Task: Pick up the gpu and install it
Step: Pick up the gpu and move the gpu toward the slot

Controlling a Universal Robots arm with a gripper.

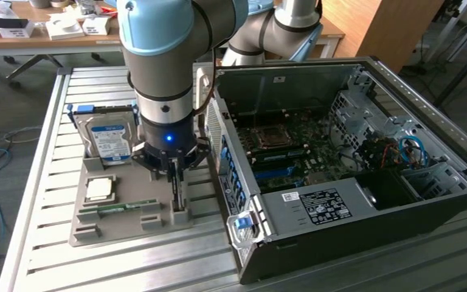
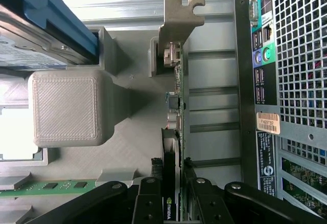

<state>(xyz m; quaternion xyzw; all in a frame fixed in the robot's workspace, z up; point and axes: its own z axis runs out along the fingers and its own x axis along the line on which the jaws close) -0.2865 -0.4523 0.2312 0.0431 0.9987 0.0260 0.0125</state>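
Note:
The gpu (image 1: pixel 177 198) stands on edge in a slot of the grey printed holder (image 1: pixel 112 230), beside the open computer case (image 1: pixel 457 151). In the wrist view the gpu (image 2: pixel 177 88) runs away from the camera as a thin board ending in a grey metal bracket (image 2: pixel 178 17). My gripper (image 1: pixel 175 177) has come straight down over the near end of the card. It straddles the card there (image 2: pixel 172 206), one side against the black cooler and the other by the green board. It grips the card.
The holder also carries a silver hard drive (image 1: pixel 107 137) with a blue-white label, a square processor (image 1: pixel 100 189) and a green memory stick (image 1: pixel 120 208). The case's rear port panel (image 2: pixel 260 55) lies close beside the card. Everything rests on a slatted aluminium table (image 1: pixel 47 152).

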